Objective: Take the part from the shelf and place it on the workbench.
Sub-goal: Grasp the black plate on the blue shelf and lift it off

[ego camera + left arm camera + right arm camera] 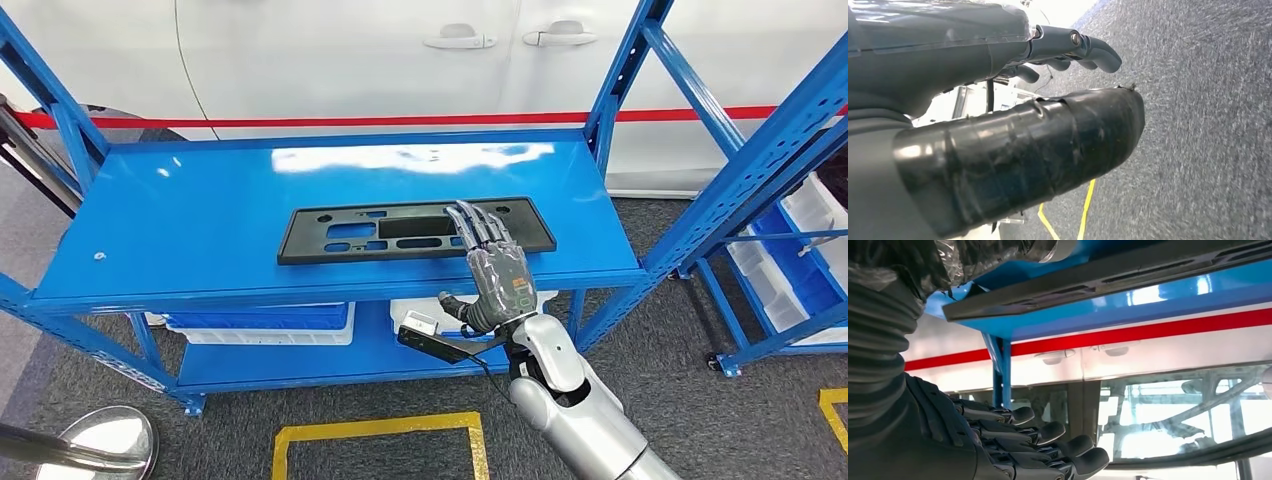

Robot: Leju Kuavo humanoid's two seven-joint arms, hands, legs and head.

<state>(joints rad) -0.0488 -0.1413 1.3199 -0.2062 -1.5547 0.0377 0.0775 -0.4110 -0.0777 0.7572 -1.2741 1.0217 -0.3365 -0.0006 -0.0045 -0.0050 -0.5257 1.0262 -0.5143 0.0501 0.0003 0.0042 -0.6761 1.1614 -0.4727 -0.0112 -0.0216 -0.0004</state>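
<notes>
With my right hand [497,272] spread flat over the black slotted plate [400,230] at frame centre on the blue shelf [180,230], I judge the pick not yet made: fingers must close next.

A flat black plastic plate with cut-outs [415,230] lies under the grey right hand [497,272] on the glossy blue metal shelf [200,220].

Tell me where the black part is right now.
In the head view, the black part lies flat on the blue shelf, near the centre, with the right hand over its right end.
</notes>
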